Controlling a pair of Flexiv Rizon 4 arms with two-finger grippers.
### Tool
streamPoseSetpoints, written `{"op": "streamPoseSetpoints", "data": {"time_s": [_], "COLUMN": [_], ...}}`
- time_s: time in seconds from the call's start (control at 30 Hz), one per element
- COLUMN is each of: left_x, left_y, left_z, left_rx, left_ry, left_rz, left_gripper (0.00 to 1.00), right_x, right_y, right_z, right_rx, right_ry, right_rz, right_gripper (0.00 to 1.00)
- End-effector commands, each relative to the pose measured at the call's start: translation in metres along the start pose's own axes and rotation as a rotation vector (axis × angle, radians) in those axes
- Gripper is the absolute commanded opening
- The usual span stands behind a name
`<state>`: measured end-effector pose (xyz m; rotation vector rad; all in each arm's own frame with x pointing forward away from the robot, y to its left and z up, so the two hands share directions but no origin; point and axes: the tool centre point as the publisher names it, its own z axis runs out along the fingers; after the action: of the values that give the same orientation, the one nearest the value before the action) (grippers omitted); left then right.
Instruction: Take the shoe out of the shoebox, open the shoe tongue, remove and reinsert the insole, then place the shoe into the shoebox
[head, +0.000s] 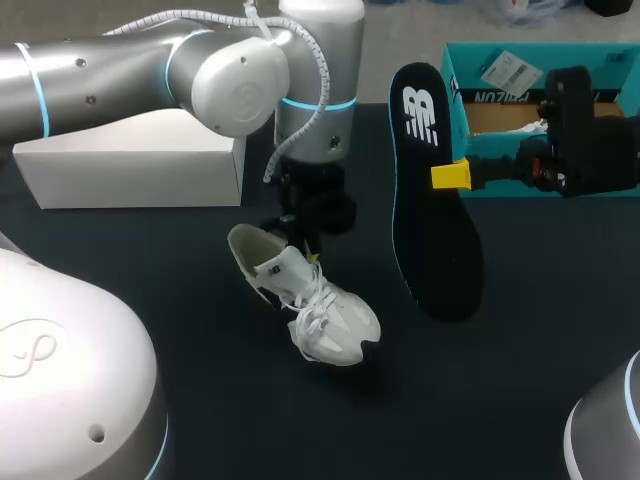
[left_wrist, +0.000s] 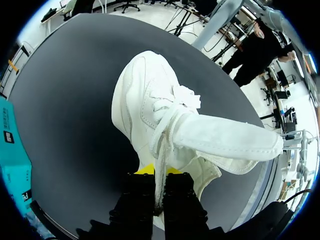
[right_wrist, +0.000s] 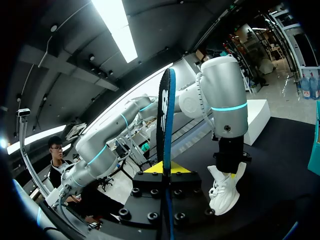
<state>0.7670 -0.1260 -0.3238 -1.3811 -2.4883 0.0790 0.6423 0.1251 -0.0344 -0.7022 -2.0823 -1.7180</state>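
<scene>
Tool status, left side: the left gripper has its two fingers pressed nearly together, pinching a thin fold of the white upper of the shoe at the shoe's opening. Both yellow tips bear on that fold from opposite sides. Ahead of this gripper the shoe points toe-away, with its laces loose and the tongue pulled out of the opening and sticking out sideways. In the head view the shoe is at centre frame over the black table, opening toward the upper left and toe toward the lower right. The left arm enters from the upper left and comes down onto the heel end. Whether the toe rests on the table cannot be confirmed. Tool status, right side: the right gripper is clamped on the insole, which stands edge-on between its fingers with its flat faces gripped from both sides. In the head view the insole is a dark shape with a blue edge, right of centre and apart from the shoe, gripped at its right edge in the upper half. The teal shoebox stands open at the upper right, behind the insole. A white box lies at the upper left.
</scene>
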Motion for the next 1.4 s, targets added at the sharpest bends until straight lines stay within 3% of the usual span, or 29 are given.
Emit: {"op": "streamPoseSetpoints", "data": {"time_s": [0.03, 0.2, 0.27, 0.47, 0.6, 1.0, 1.4], "left_x": [-0.002, -0.006, -0.010, -0.011, -0.014, -0.012, -0.011], "left_y": [-0.005, -0.022, -0.026, -0.021, -0.014, -0.025, -0.031], "left_z": [0.000, 0.005, 0.006, 0.007, 0.010, -0.007, -0.017], "left_rx": [0.112, 0.004, 0.001, -0.036, -0.034, -0.211, -0.230], "left_ry": [0.410, 0.681, 0.753, 0.839, 0.893, 0.862, 0.854], "left_rz": [1.548, 1.635, 1.672, 1.746, 1.619, 1.290, 1.045], "left_gripper": [0.00, 0.00, 0.00, 0.00, 0.00, 0.00, 0.00], "right_x": [-0.001, -0.001, -0.001, -0.001, -0.001, -0.001, -0.001], "right_y": [0.000, 0.000, 0.000, 0.000, 0.000, 0.000, 0.000], "right_z": [0.002, 0.002, 0.002, 0.002, 0.002, 0.002, 0.002], "right_rx": [0.000, 0.000, 0.000, 0.000, 0.000, 0.000, 0.000], "right_ry": [-0.001, -0.001, -0.001, -0.001, -0.001, -0.001, -0.001], "right_rz": [0.001, 0.001, 0.001, 0.001, 0.001, 0.001, 0.001], "right_gripper": [0.00, 0.00, 0.00, 0.00, 0.00, 0.00, 0.00]}}
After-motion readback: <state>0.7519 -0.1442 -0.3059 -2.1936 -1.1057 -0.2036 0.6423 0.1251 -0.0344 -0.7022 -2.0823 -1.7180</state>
